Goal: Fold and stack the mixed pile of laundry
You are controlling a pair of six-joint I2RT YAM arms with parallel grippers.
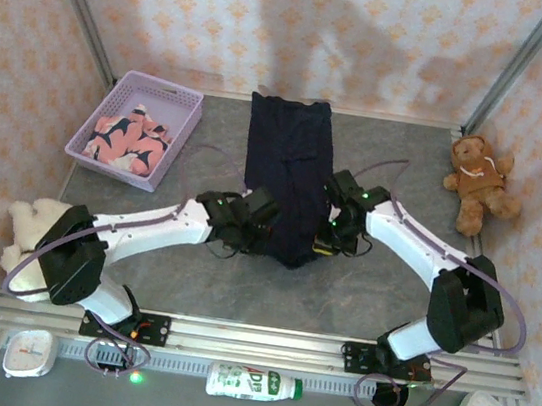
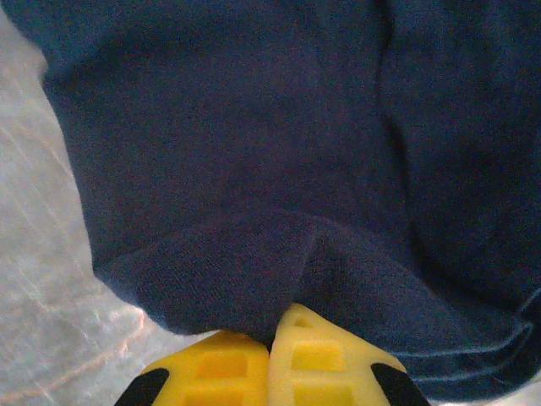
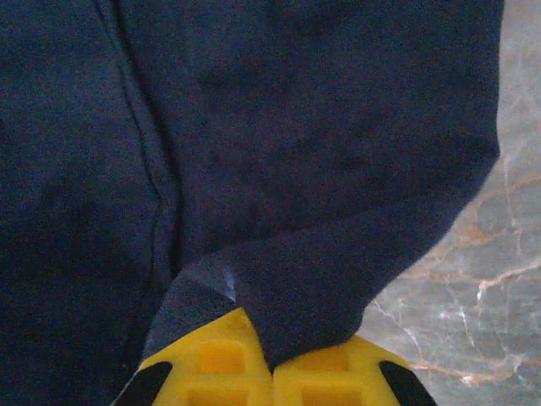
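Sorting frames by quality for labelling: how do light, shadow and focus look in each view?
Top external: sharp, even light, broad shadows on the back wall; navy garment nearly black, folds hard to read. Left wrist: garment soft and dim, table washed out by glare, yellow fingers bright. Right wrist: crisper, seam and table veins clear.

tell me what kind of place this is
Likely a staged robot test booth, not a real home: wallpapered panel walls, arms bolted to a metal rail, and props like the lavender basket and brown teddy bear.

Overhead view from behind; wrist views close (both on navy garment)
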